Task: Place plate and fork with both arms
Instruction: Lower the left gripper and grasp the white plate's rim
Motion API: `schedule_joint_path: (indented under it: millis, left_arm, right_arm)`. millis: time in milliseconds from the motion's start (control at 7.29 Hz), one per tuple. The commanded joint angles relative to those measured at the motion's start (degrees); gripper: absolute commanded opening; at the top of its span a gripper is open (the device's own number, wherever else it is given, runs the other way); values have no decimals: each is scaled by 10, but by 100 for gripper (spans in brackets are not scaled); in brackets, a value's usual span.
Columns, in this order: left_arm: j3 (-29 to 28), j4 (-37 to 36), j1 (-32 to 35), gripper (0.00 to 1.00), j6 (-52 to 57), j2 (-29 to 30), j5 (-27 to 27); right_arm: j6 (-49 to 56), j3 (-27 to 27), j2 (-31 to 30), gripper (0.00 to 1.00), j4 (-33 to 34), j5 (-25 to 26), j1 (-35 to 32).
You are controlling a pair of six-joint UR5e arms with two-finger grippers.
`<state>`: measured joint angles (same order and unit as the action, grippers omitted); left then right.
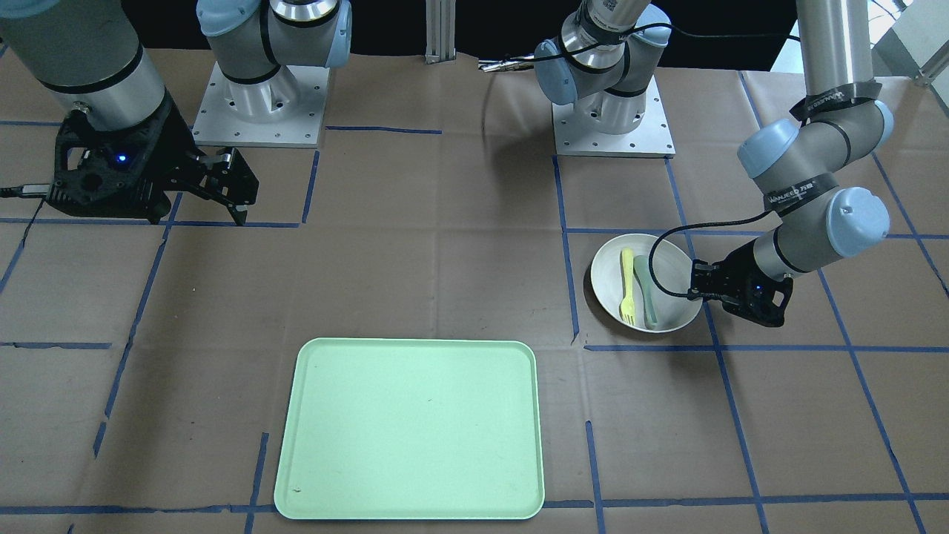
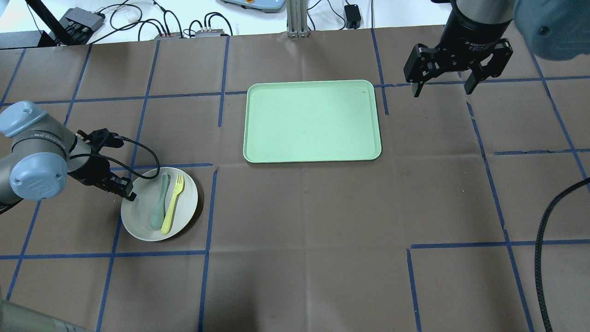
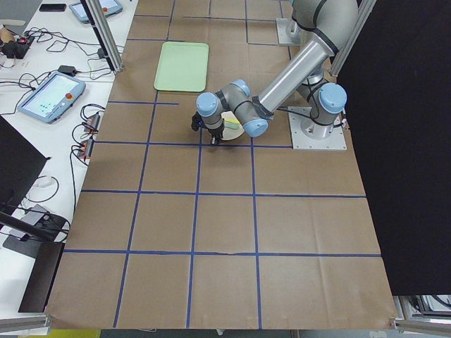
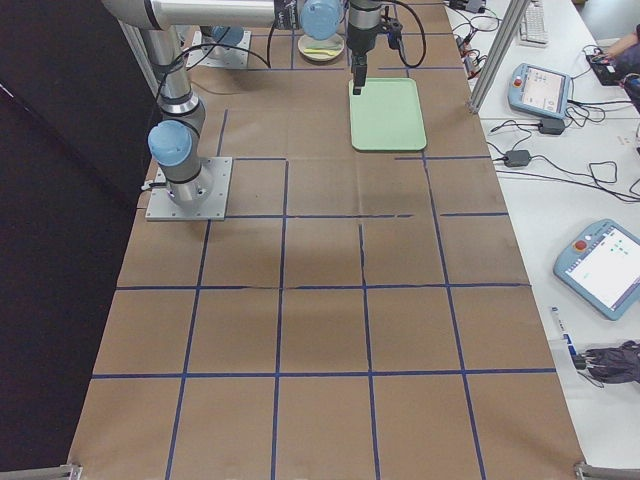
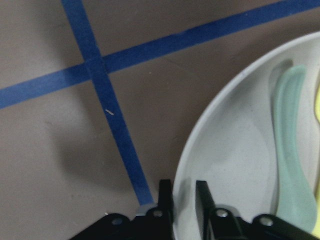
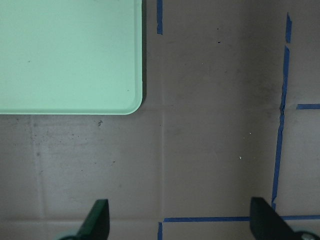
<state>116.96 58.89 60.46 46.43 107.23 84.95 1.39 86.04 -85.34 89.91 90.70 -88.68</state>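
The off-white plate [image 1: 609, 288] sits on the table on my left side, also in the overhead view [image 2: 138, 223]. The pale-yellow fork [image 1: 627, 285] lies in it beside a grey-green spoon [image 1: 649, 297]; both show from overhead, fork [image 2: 174, 203] and spoon [image 2: 159, 207]. My left gripper [image 2: 129, 192] is low at the plate's rim. In the left wrist view its fingers [image 5: 165, 197] stand close together with the plate's rim [image 5: 210, 135] between them. My right gripper [image 2: 442, 90] is open and empty, held above the table beside the tray's near right corner.
The rectangular light-green tray [image 2: 313, 120] lies empty at the table's middle, and its corner shows in the right wrist view [image 6: 70, 55]. Blue tape lines cross the brown table cover. The arm bases [image 1: 259, 96] stand at the robot's edge of the table.
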Motion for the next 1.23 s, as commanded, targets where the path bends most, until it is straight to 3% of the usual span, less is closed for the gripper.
schedule_joint_path:
  millis: [0,549,1097]
  left_arm:
    - [-2,0,-18,12,-1,0,-4]
    - [-2,4,-29,4,-6,-16,-14]
    - [-2,76,-17,0,-94,-68,-111]
  right_arm:
    - [0,0,0,100,0,0,0]
    - [0,0,0,100,0,0,0]
    - [0,0,0,100,0,0,0]
